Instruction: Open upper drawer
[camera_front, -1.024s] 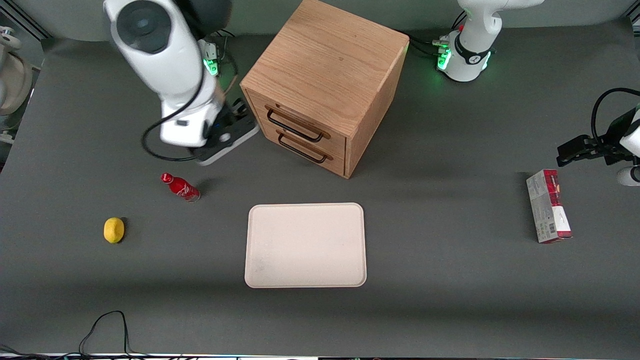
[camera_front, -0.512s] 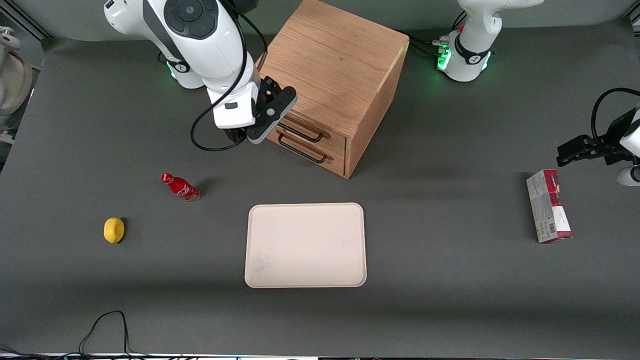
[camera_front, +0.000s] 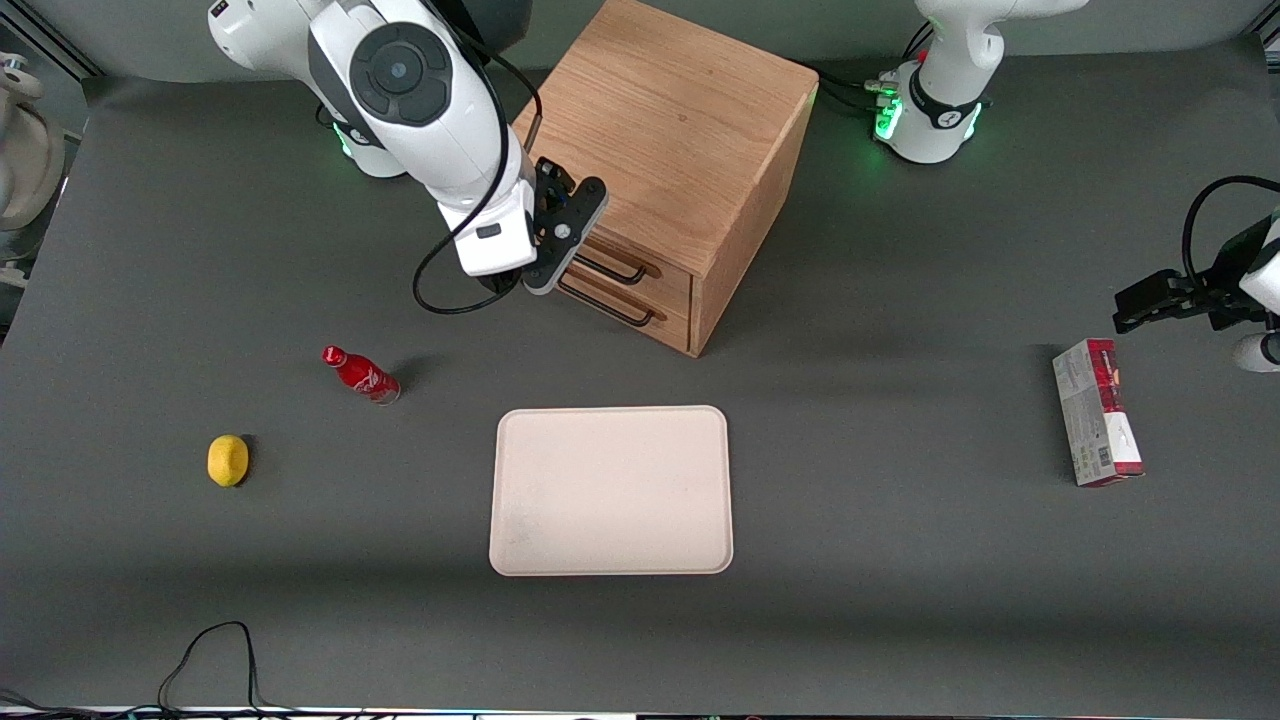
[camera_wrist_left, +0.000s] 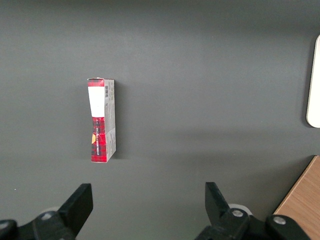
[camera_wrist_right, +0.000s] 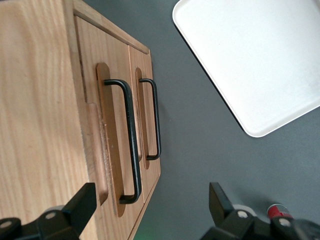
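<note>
Gripper: your gripper (camera_front: 553, 232) sits in the upper middle of the front frame, right in front of the drawer fronts at the working arm's end of the cabinet; its fingers (camera_wrist_right: 80, 205) are spread wide apart and hold nothing
Upper drawer: the upper drawer (camera_front: 640, 260) looks closed, its front flush with the one below (you see it best from the wrist camera); its black handle (camera_wrist_right: 127, 140) lies between the two spread fingers in that view, with a gap on each side
Lower drawer: the lower drawer (camera_front: 625, 305) is closed too, its own handle (camera_wrist_right: 154, 120) running parallel to the upper one
Cabinet: the oak cabinet (camera_front: 670, 110) stands upper centre of the front frame
Tray: a pale tray (camera_front: 611, 490) lies centre frame, nearer the front camera than the cabinet
Bottle and lemon: a red bottle (camera_front: 361, 375) and a lemon (camera_front: 228, 460) sit at left of the front frame
Box: a red and grey box (camera_front: 1096, 425) lies toward the parked arm's end
</note>
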